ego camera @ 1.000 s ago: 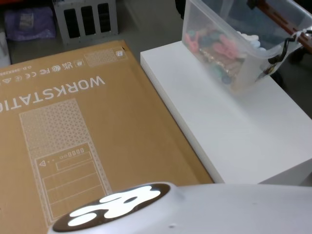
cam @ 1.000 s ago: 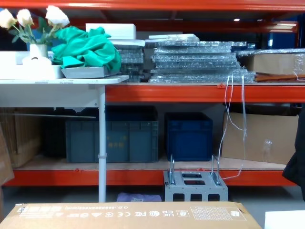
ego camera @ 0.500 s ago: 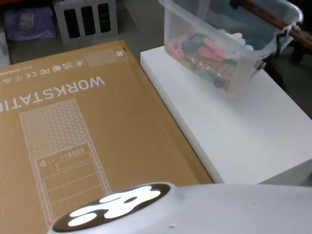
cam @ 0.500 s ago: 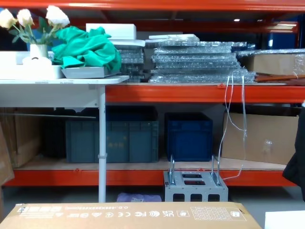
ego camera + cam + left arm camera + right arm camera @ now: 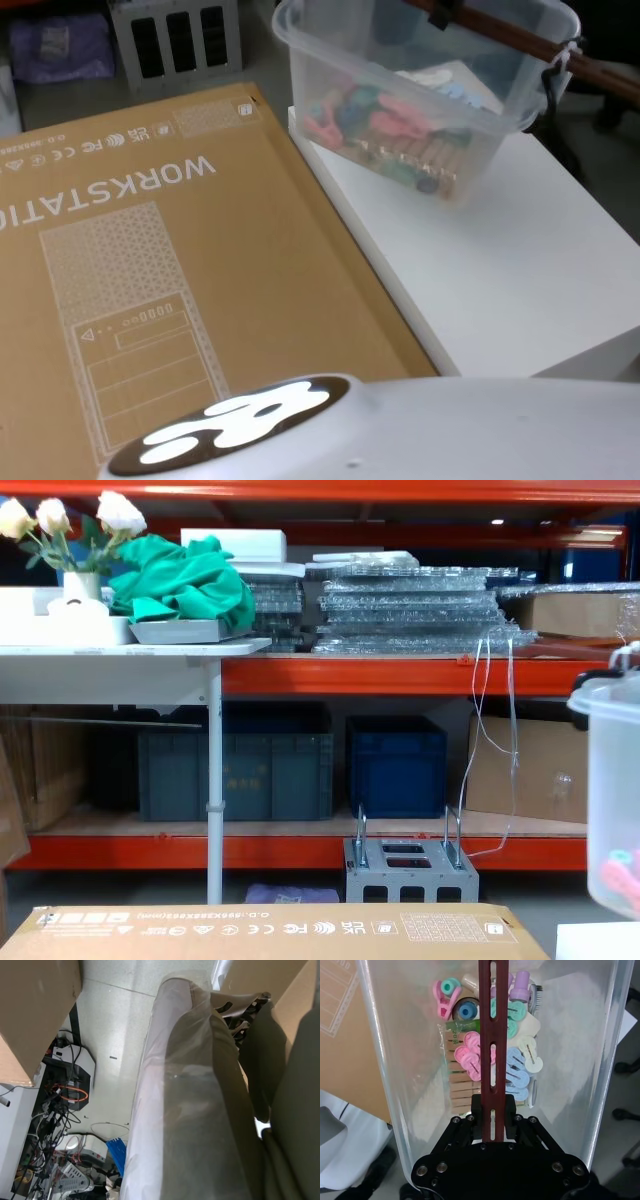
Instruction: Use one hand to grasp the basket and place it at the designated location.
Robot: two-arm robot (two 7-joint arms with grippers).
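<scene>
Since the earlier frames the basket [image 5: 470, 150] had travelled leftward across the head view, from the right part of the white desk [image 5: 500, 290] to its far left corner. Its left end now reached to the edge of the cardboard box [image 5: 200, 280]. In the chest view it had come in at the right edge [image 5: 612, 800], where a second before there was open room. There its base appeared to hang just clear of the desk top.

The box lid read "WORKSTATIO", upside down to the robot and cut off at the view's left edge. A row of small compliance marks sat beside the word, CE and FC among them. The code line on the box's near edge was too small to read.

The basket stood upright, open side up. Its long axis ran diagonally to the desk's edges, from far left to nearer right. A dark red slotted handle bar [image 5: 492, 1035] ran along that axis over the opening. The right hand [image 5: 493, 1110] was clamped on this bar, fingers tight against both sides. Below it lay pastel clips [image 5: 470, 1052] and wooden pegs [image 5: 462, 1090]. A white tie [image 5: 570, 48] marked the rim's right end.

The left arm was off the desk, its wrist camera facing a floor with cables [image 5: 55, 1110].
</scene>
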